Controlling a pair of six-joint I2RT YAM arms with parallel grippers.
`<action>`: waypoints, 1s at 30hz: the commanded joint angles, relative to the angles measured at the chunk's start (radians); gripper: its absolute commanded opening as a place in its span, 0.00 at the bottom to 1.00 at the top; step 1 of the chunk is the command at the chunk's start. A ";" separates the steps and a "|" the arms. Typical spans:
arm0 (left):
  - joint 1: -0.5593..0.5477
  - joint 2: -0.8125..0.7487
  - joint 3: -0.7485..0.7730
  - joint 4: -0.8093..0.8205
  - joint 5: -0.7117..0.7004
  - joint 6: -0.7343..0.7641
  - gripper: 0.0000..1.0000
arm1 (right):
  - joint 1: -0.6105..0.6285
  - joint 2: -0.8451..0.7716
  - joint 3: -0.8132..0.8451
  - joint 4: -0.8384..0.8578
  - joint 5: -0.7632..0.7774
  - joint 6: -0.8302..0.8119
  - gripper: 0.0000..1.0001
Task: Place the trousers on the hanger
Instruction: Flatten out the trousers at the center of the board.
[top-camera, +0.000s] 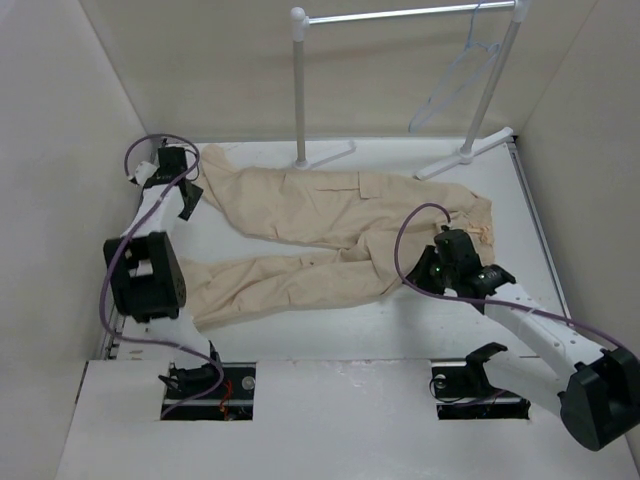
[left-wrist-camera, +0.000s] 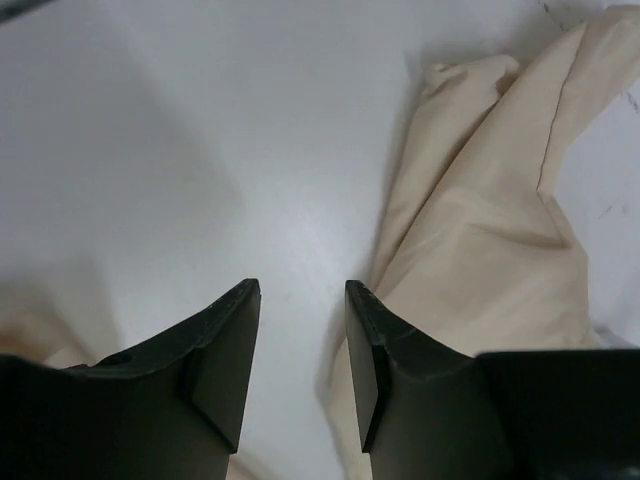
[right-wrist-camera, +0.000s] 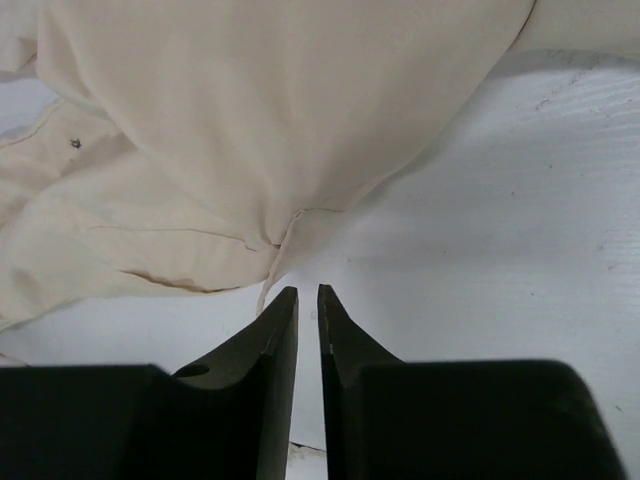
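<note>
- Beige, wrinkled cloth cargo trousers (top-camera: 320, 215) lie flat on the white matte table (top-camera: 400, 325), legs spread leftward. This looks like the grasping step, with nothing hung yet.
- Thin whitish triangular wire-like hanger (top-camera: 445, 88) hangs from the white tubular rail (top-camera: 400, 15), well apart from the cloth.
- Left gripper (left-wrist-camera: 300, 290) is spread over bare table beside a cuff. Right gripper (right-wrist-camera: 308, 292) is almost pressed together at the cloth's edge, with nothing visibly pinched.
- Next move, likely: a firm pinch, since soft cloth folds and drags.
</note>
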 joint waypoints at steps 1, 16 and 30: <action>0.003 0.192 0.195 0.084 0.068 0.012 0.37 | -0.024 -0.001 0.031 -0.008 0.024 -0.014 0.23; 0.029 0.633 0.614 0.006 0.070 -0.043 0.04 | -0.204 0.027 0.066 -0.043 0.055 -0.021 0.53; 0.023 0.073 0.394 -0.054 -0.108 0.056 0.02 | -0.215 0.059 0.037 0.032 0.041 -0.003 0.54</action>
